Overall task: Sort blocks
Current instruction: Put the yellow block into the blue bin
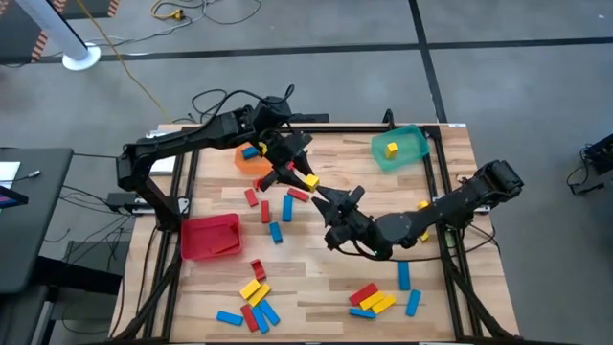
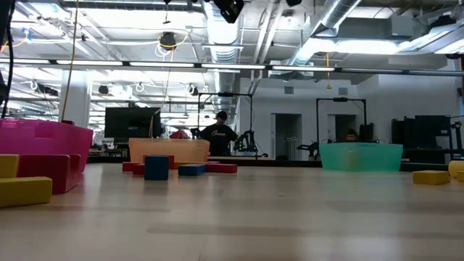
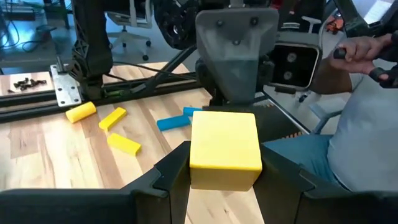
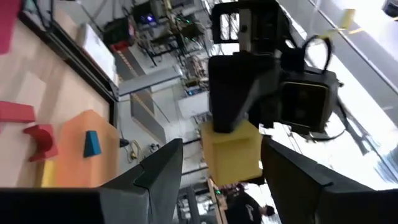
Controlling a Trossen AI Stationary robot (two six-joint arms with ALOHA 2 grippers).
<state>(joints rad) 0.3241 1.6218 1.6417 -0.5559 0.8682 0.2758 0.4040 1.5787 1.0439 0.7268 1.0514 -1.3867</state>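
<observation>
A yellow block [image 1: 311, 180] is held in the air over the middle of the table by my left gripper [image 1: 299, 172], which is shut on it. My right gripper [image 1: 330, 203] faces it from the near right and is open. In the right wrist view its two fingers stand on either side of the block [image 4: 233, 155] with a gap. Red, blue and yellow blocks lie flat on the table, in clusters at the near left [image 1: 254, 299] and near right [image 1: 375, 300], and a few under the arms [image 1: 273, 213]. My left gripper pinches the yellow block by two opposite sides [image 3: 194, 163] between its two fingers. The fingers come from the table's far left, slanting slightly down. The block is lifted clear of the table, and its free end juts out past the fingertips toward my right gripper.
An orange bin [image 1: 251, 158] with a blue block stands at the far left, a green bin [image 1: 410, 149] with a yellow block at the far right, and a red bin [image 1: 211, 237] at the left. A person [image 3: 364, 106] stands beyond the table's edge.
</observation>
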